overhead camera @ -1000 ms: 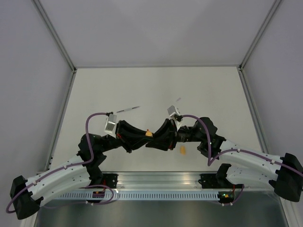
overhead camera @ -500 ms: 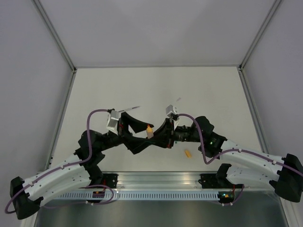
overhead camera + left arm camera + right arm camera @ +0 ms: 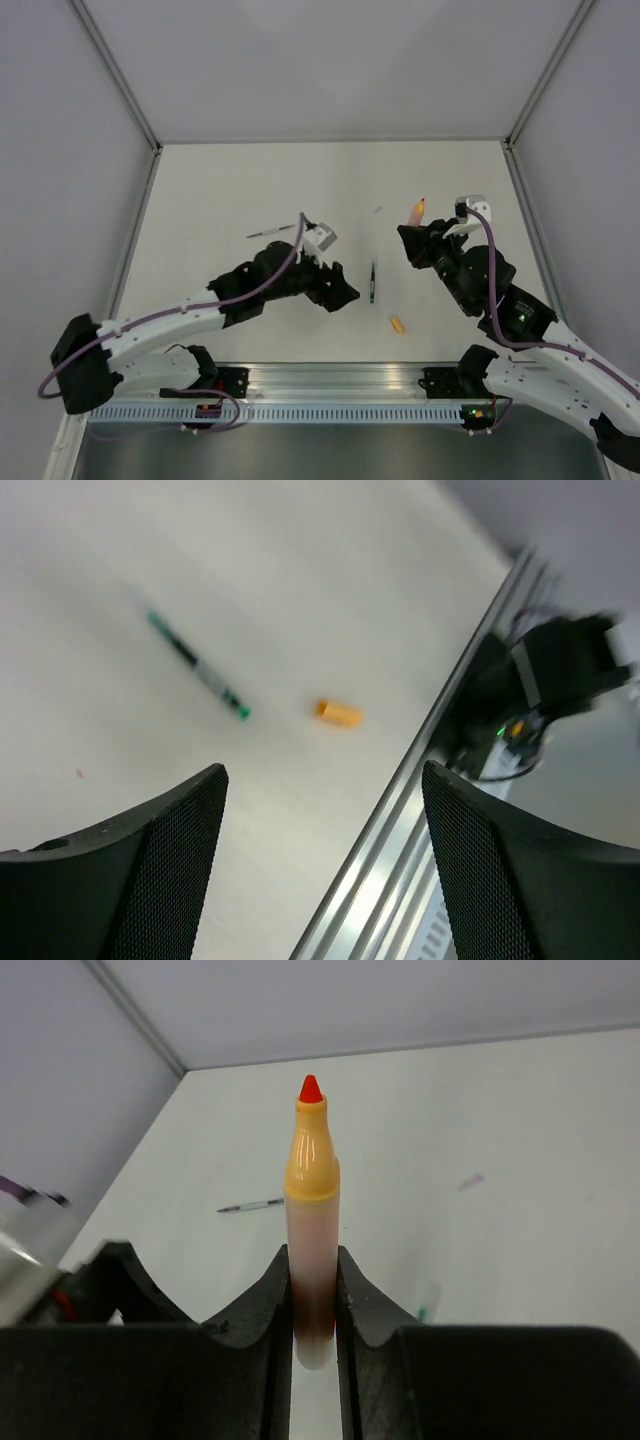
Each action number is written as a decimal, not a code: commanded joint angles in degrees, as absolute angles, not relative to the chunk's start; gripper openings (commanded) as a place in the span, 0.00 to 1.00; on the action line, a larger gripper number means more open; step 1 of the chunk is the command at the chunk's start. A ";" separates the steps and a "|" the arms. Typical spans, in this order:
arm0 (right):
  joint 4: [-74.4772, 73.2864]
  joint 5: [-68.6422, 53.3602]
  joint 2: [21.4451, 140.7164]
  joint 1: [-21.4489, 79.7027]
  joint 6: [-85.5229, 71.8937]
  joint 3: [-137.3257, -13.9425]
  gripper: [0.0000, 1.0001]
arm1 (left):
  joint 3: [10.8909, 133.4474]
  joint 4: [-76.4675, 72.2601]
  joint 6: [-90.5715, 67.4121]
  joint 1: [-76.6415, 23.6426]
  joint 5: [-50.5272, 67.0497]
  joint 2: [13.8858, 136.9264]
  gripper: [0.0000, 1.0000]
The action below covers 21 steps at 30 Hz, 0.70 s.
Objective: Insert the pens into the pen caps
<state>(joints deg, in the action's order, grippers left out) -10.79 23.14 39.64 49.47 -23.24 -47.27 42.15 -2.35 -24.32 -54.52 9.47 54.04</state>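
Left gripper (image 3: 322, 780), wrist view: jaws spread wide and empty, hanging over the table (image 3: 120, 540). The orange cap (image 3: 338, 713) lies on its side just ahead of them, with the green pen (image 3: 197, 667) near it and the front rail (image 3: 400, 810) beyond.

Right gripper (image 3: 312, 1260): clenched on the marker (image 3: 311, 1190), which stands upright between the pads with its red tip uppermost and bare. The silver pen (image 3: 250, 1205) and grey cap (image 3: 470, 1181) lie well apart on the table farther out.

The step in hand is judged to be fetching the orange cap for the marker. To do it well, the left jaws should come down astride the cap's short width, clear of the green pen, and close near its shut end so that the mouth stays free. The cap's bore should then be lined up with the marker's axis before any push, while the right grip holds firm.

Markings: no brand, label or writing can be read. A pale band on the green pen is too blurred to tell.
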 commanded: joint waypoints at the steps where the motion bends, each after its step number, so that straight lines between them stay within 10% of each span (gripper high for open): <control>1: -19.94 37.43 37.71 49.31 -26.80 -48.51 0.00 | 41.74 2.38 -21.36 -58.36 6.77 68.15 0.83; 14: -23.56 44.03 27.43 49.31 -24.00 -49.04 0.00 | 57.20 9.04 -40.16 -68.45 -10.26 94.38 0.76; 21: -24.78 41.22 23.13 49.39 -23.56 -48.34 0.00 | 61.88 4.31 -25.18 -76.28 -10.56 97.74 0.75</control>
